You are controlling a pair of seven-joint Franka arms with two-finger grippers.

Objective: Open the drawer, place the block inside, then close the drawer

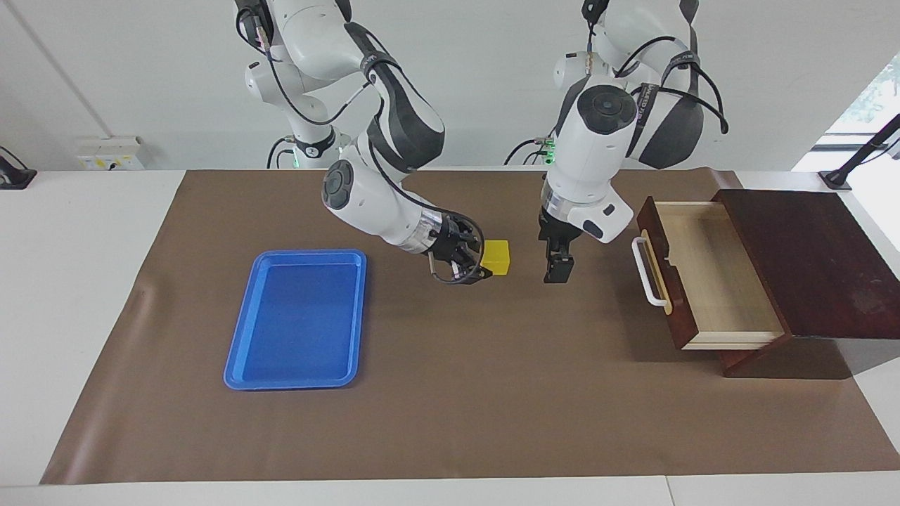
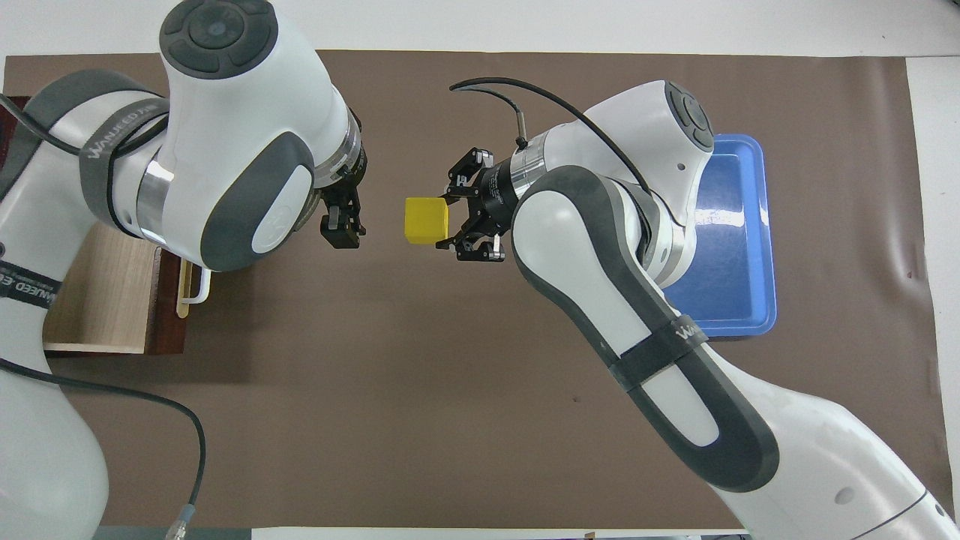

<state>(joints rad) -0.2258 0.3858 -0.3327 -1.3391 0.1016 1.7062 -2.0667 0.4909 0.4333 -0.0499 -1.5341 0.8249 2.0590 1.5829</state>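
Two arms work over a brown mat (image 1: 450, 393) that covers the table (image 1: 70, 281). The drawer (image 1: 710, 281) stands pulled out of its dark wooden box (image 1: 808, 260) at the left arm's end of the table; its pale interior is exposed and holds nothing visible. The white handle (image 1: 648, 273) on the drawer front faces the middle of the mat.

The block (image 1: 496, 257), a small yellow cube, is held in the right gripper over the middle of the mat, well apart from the drawer. The right gripper (image 1: 472, 270) is tilted low beside the block, on the side toward the right arm's end of the table. Its fingers are closed on the block (image 2: 426, 220) and hold it.

The left gripper (image 1: 559, 270) points straight down over bare mat between the block and the drawer front. Its fingers are open and hold nothing; in the overhead view the left gripper (image 2: 341, 231) is just beside the block.

A blue tray (image 1: 242, 351) lies flat toward the right arm's end of the table, with nothing on it.
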